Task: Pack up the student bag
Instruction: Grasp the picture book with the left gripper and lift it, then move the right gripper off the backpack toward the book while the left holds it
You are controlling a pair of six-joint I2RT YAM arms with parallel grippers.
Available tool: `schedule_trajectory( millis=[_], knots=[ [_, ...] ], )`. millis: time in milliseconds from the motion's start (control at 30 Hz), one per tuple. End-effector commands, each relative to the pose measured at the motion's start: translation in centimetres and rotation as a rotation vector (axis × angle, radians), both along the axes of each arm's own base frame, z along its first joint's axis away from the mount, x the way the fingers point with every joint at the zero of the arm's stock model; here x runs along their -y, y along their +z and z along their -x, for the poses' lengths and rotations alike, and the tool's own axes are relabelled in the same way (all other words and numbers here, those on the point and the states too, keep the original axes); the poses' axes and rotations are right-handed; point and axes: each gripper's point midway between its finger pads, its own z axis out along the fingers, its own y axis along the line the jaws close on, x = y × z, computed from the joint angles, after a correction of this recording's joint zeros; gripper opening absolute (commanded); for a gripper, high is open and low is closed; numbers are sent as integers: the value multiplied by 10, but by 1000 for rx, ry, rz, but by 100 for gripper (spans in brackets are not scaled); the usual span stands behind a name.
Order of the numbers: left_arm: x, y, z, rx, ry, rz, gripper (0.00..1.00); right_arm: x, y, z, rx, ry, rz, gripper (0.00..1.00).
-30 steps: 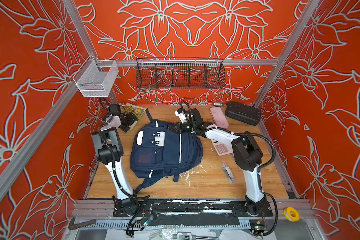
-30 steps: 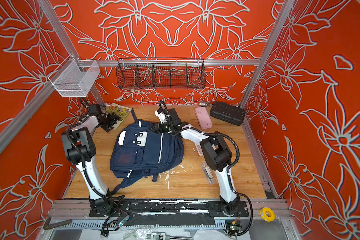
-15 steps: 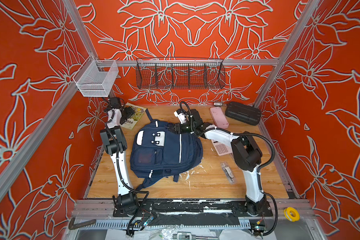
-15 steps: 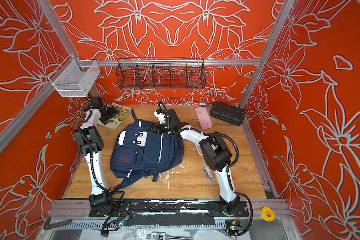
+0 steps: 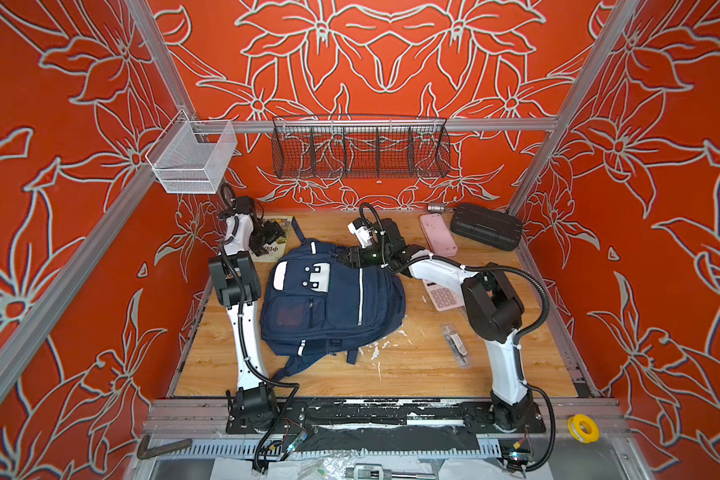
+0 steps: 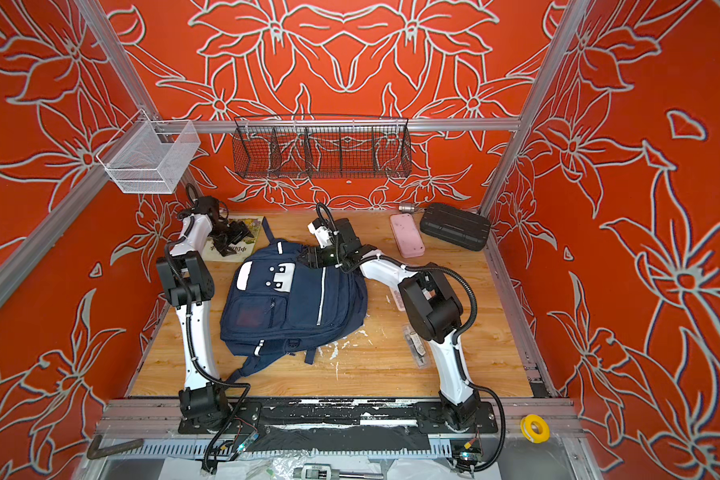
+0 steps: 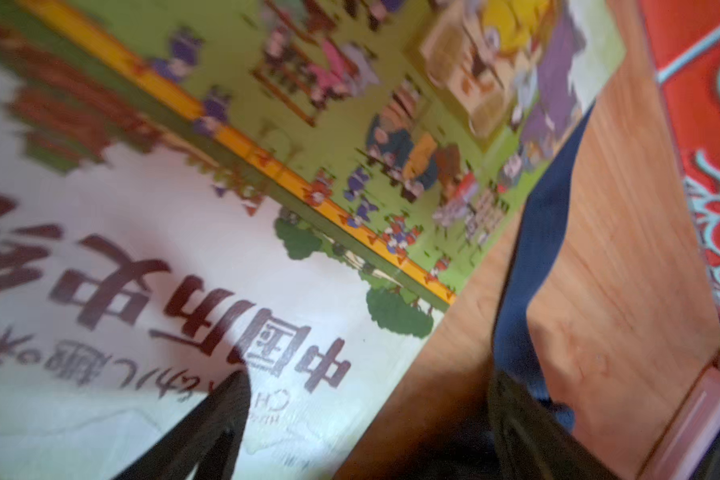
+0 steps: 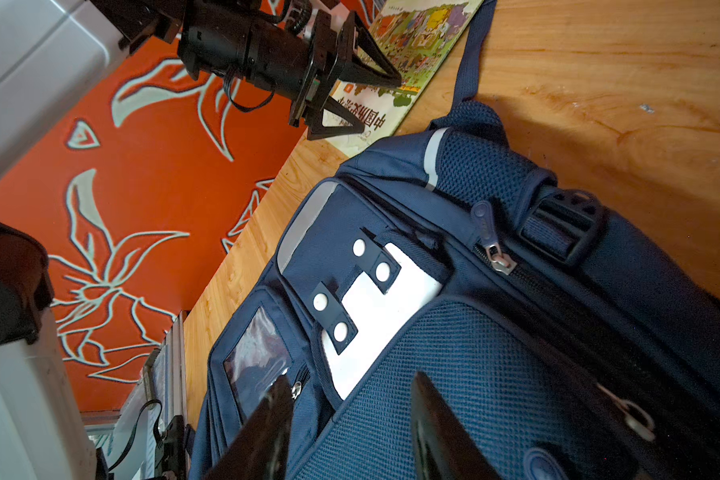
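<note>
While the student bag [image 5: 333, 303] lies flat with its front face up on the worktop [image 5: 412, 365], find it between the two arms, slightly left of centre in both top views. Its top end points toward the back wall, and its loose straps trail toward the near edge. Locate the left hand [image 8: 381, 104] at the back left corner. Its fingers [image 7: 213, 428] are spread wide with nothing between them, and the hand is poised over an illustrated book [image 7: 184, 208] that lies flat just beside the bag's top left corner. You cannot tell whether the hand touches the cover. One navy strap [image 7: 533, 249] of the bag runs along the book's edge. Locate the right hand [image 5: 347, 261] at the top edge of the bag. Its fingers [image 8: 267, 428] stand partway apart with the bag's mesh panel between them. You cannot tell from these views whether they pinch the fabric or only straddle it. Right of the bag, a calculator [image 5: 443, 297] lies partly under the right arm, and a clear packet [image 5: 457, 345] lies nearer the front edge. A pink case [image 5: 438, 234] and a black ribbed case [image 5: 486, 226] lie close together at the back right.
</note>
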Motion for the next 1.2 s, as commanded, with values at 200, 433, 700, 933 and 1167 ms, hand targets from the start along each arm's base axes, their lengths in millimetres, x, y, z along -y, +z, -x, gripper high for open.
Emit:
schedule_trajectory(
  millis=[200,433,700,933,1167],
  knots=[
    [81,-9,51,-185,-146,119,90,4,25,12,75,27,-7,48],
    [41,79,15,92,-102,-15,97,-14,-4,-8,85,16,139,47],
    [-40,85,14,141,72,21,97,-4,-71,38,19,135,422,43],
    [-69,48,11,89,136,-1,97,31,-107,61,-26,266,666,42],
    [-100,23,18,30,174,-107,97,78,-130,79,-83,349,886,35]
  ],
)
